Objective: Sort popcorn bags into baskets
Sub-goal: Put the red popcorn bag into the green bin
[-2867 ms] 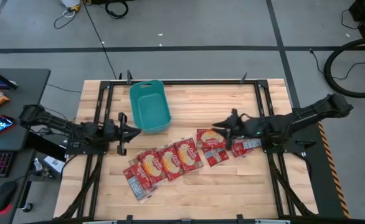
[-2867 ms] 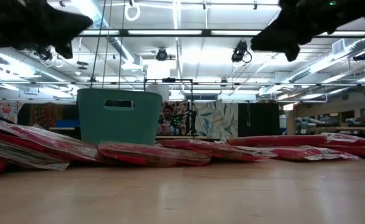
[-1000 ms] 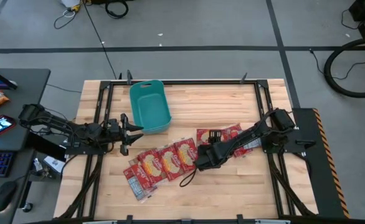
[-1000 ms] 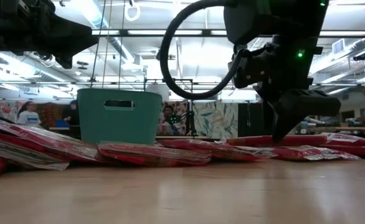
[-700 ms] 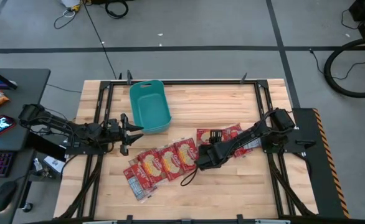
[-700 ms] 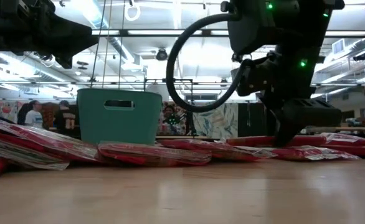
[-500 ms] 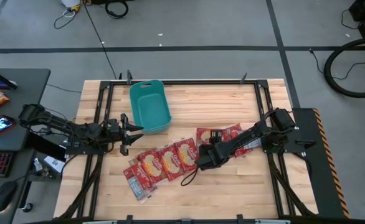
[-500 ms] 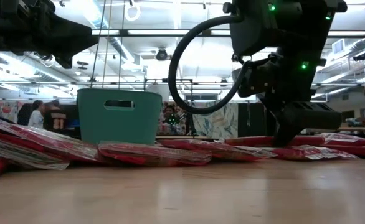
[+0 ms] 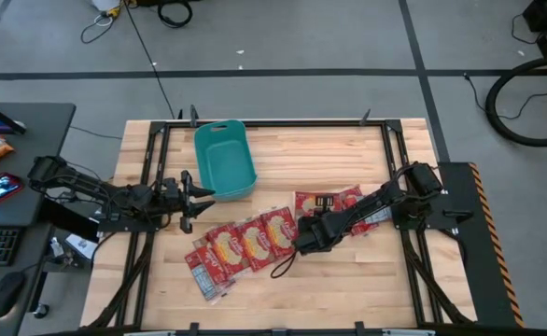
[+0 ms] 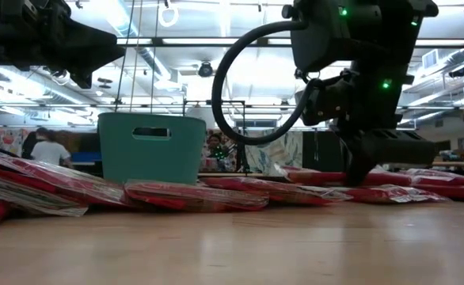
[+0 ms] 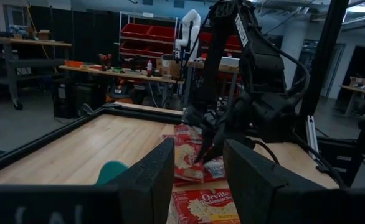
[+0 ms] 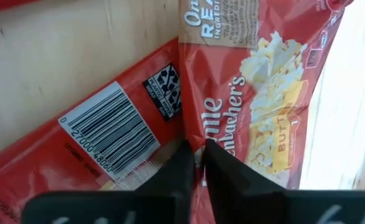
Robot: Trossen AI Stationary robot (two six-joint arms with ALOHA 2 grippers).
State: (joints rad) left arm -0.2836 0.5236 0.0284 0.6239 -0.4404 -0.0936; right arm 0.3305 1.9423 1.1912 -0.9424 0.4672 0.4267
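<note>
From above, the right gripper (image 9: 308, 235) is low over the row of bags (image 9: 255, 241) spread across the middle of the table (image 9: 348, 154), at the edge of one bag (image 9: 316, 207) near the row's right end. The teal basket (image 9: 224, 160) stands close behind the row, left of centre, beside the waiting left gripper (image 9: 194, 198), whose fingers stand apart on nothing.

At table height, the right gripper (image 10: 357, 170) comes down onto the flat red bags (image 10: 196, 194), and the one under it has an end tipped slightly up; the basket (image 10: 152, 147) stands behind the row.

The left wrist view shows its fingers (image 11: 154, 174) spread, with the other arm bent over the bags (image 11: 192, 149).

The right wrist view shows the fingers (image 12: 176, 177) pinched together on the seam of a bag (image 12: 257, 93) where it overlaps a neighbour (image 12: 114, 134) lying barcode-up (the hold looks thin). I would lift slowly and straight up, watching that the neighbour does not drag along, before swinging toward the basket.

The bags are glossy red, with cream popcorn pictured in the middle and white lettering.
</note>
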